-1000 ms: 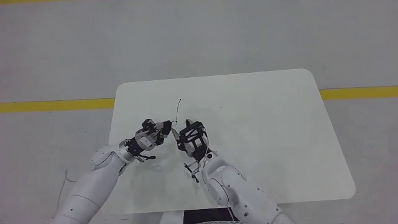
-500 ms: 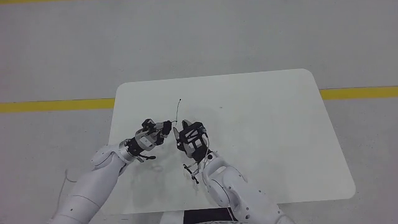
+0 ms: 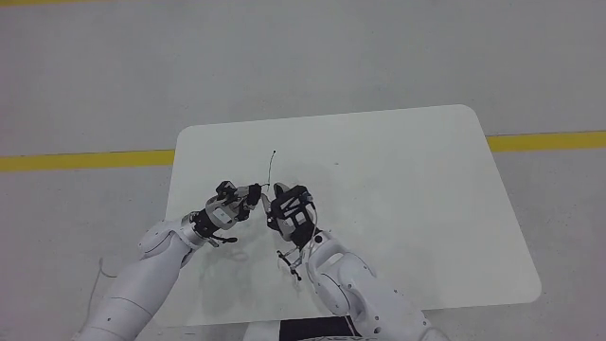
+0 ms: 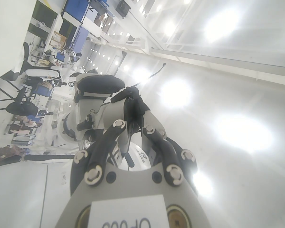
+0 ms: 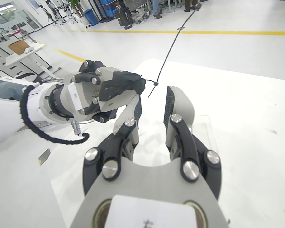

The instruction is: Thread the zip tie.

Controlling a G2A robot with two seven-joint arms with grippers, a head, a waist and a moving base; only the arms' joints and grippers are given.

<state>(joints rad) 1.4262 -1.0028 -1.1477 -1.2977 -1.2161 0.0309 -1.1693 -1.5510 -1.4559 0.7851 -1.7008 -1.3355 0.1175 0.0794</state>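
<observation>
A thin black zip tie (image 3: 271, 166) sticks up and away from my left gripper (image 3: 252, 193), which is shut on its lower part. The left gripper's fingers (image 4: 133, 103) are wrapped in black cloth, and the strap (image 4: 154, 72) runs out past them to a small block at its far end. In the right wrist view the zip tie (image 5: 171, 46) carries a small black block close to the left gripper (image 5: 139, 85), and a short tail points down from it. My right gripper (image 5: 153, 105) stands open just below that tail, its pads (image 5: 168, 103) apart with nothing between them.
The white table (image 3: 426, 199) stretches far to the right of both grippers. A clear flat sheet (image 5: 204, 124) lies on it by the right gripper, with a small dark speck (image 5: 273, 131) beyond. A small card (image 5: 44, 159) lies under the left arm.
My right gripper has edged a little towards the left gripper. The left gripper and the zip tie have kept still.
</observation>
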